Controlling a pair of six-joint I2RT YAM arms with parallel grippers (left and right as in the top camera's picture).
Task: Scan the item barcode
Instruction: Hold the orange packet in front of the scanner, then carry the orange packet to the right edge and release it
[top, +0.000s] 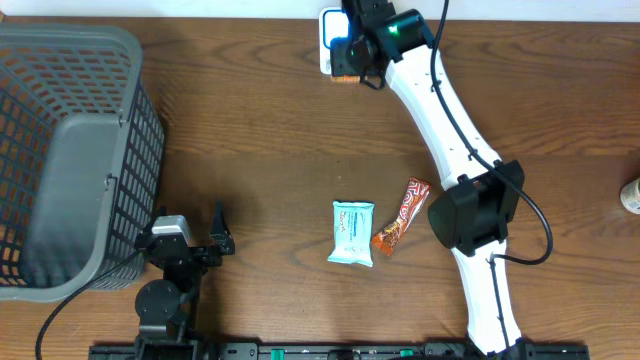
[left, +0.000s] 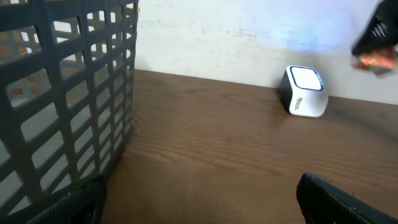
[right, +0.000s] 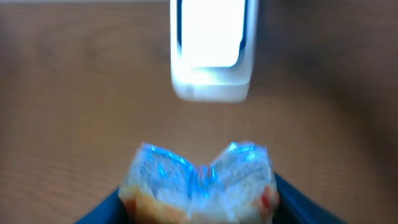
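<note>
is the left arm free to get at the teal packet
Probably yes: the left gripper has its jaws open and empty, only bare table lies between it and the teal packet, and the right gripper holds a snack at the scanner.

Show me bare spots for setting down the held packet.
Widest bare wood: between the basket and the right arm, below the scanner, above the teal packet. Another patch lies right of that arm. Crowded: teal packet and orange wrapper beside the arm's elbow, and the scanner, where the right gripper holds the snack packet.
</note>
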